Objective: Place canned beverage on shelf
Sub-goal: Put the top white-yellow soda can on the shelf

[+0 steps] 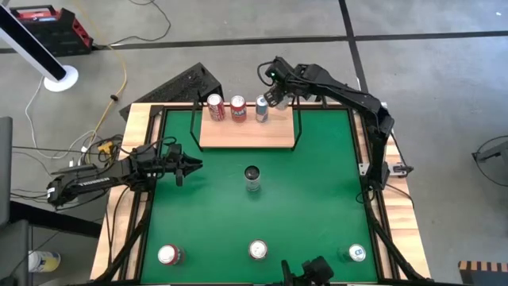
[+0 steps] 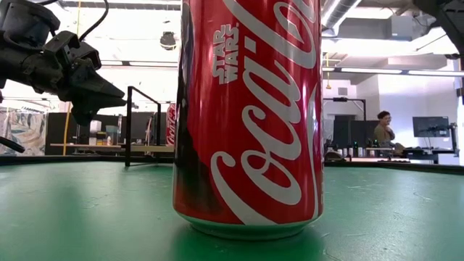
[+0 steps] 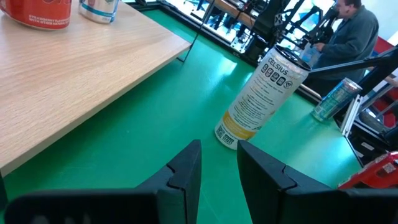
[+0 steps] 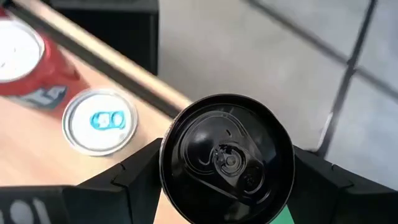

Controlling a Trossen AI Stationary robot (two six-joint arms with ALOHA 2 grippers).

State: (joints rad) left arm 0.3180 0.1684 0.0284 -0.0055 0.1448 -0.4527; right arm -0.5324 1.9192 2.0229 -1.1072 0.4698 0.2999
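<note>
A red cola can (image 2: 246,116) fills the low view, close to the lens. A black-topped can (image 4: 227,155) is clasped in the right gripper's (image 1: 277,95) wide-set jaws at the back right edge of the light-wood shelf (image 1: 246,135). Lowering and release are judged next. That grip is shown most clearly by the right wrist view. The left gripper (image 3: 217,165), jaws narrowly parted and empty, is pointed at a white slim can (image 3: 261,93).

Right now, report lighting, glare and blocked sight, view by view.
Low view: the red cola can fills the middle, against bright ceiling lights. Right wrist view: the black-topped can fills the foreground. High view: even light on the green table, no glare.
</note>
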